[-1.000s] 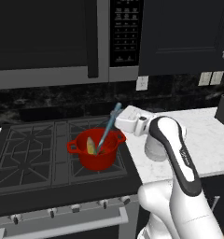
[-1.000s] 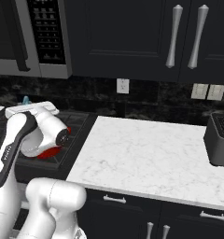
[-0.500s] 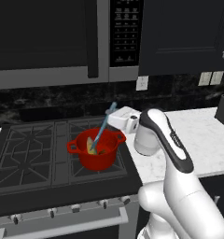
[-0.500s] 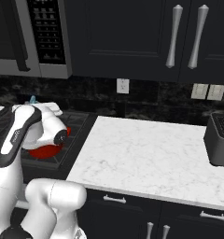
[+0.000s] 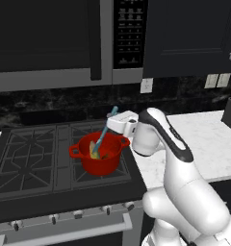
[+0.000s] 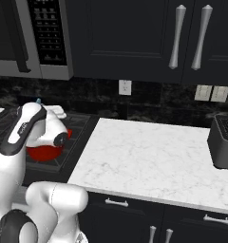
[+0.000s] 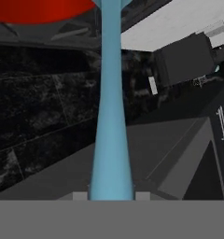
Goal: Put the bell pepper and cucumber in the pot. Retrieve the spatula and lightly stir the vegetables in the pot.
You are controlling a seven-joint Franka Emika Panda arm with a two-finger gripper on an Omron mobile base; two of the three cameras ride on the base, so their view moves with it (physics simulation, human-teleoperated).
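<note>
While the end effector [image 5: 113, 123] grips the spatula [image 5: 103, 136], its blade slants down into the pot [image 5: 100, 154].

spatula [image 5: 103, 138] in pot [image 5: 101, 157]

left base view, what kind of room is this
A home kitchen, rendered rather than filmed: a black gas stove with iron grates carrying a glossy red pot, a built-in microwave above it, and a white marble counter under dark cabinets.

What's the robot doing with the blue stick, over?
Claw shut on the spatula. Spatula tilted, blade end down in the red pot on the stove, yellow bell pepper beside it. Nothing in the way, over.
</note>
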